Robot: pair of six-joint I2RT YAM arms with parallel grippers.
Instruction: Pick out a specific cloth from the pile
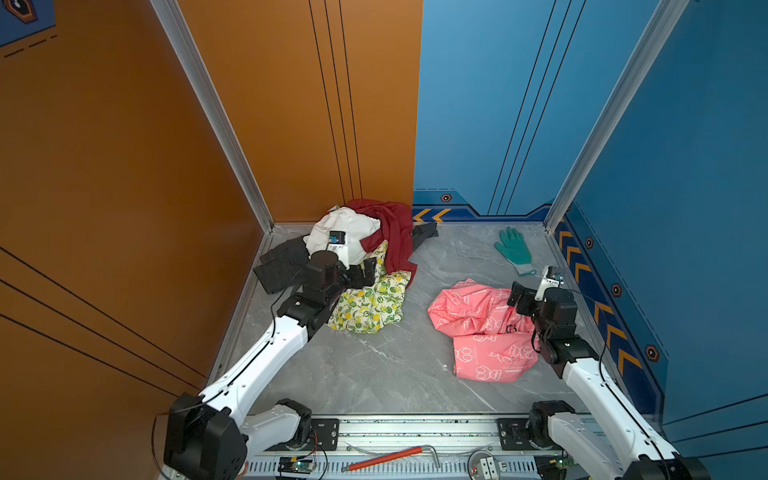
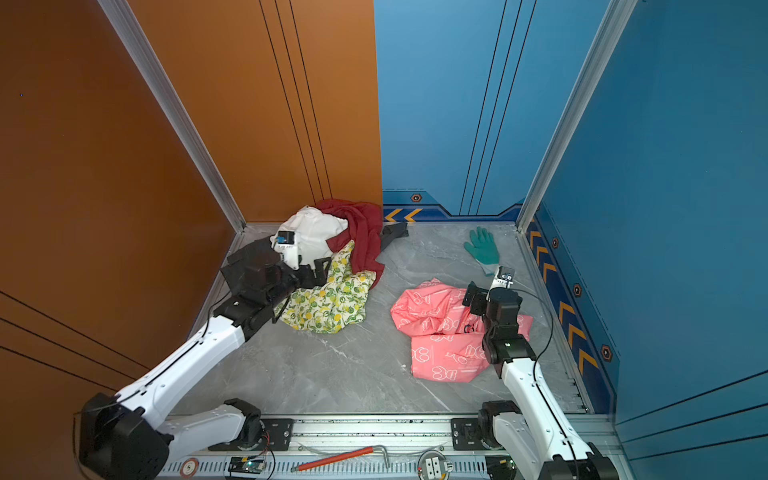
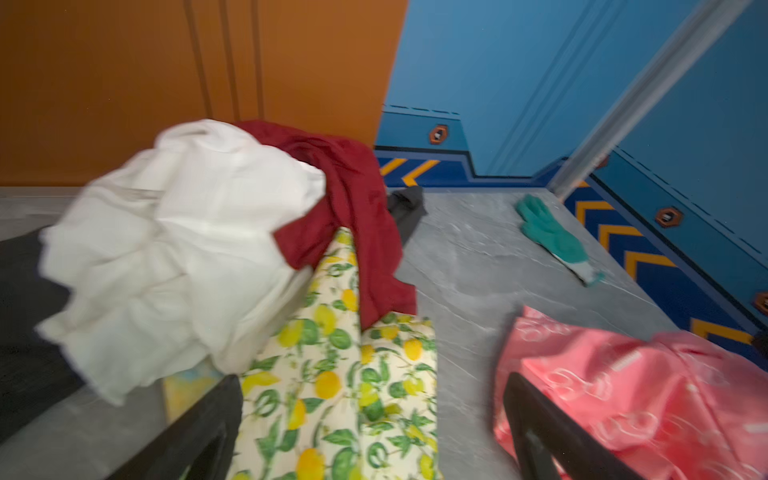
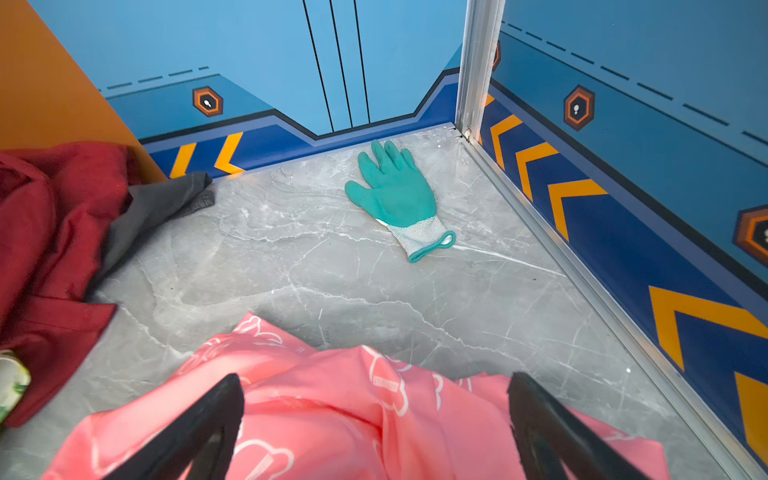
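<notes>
Lifting both arms straight up seems best now, so nothing snags. The right fingers [image 4: 224, 395] stand wide above the pink cloth [image 1: 478, 328] and the left fingers [image 3: 216, 403] stand wide above the lemon cloth [image 1: 374, 303], both holding nothing. The pink cloth lies alone on the bench [image 1: 374, 374], well apart from the pile [image 1: 353, 237]. I count one pink cloth, one green glove [image 1: 513, 249] and maybe five pile pieces; folds hide some.

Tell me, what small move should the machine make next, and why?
Probably lift the right end effector straight up and away: its jaws stand open over the coral-pink thin garment with white cartoon outlines, which already lies on the grey table, apart from the heap of mixed clothes.
</notes>
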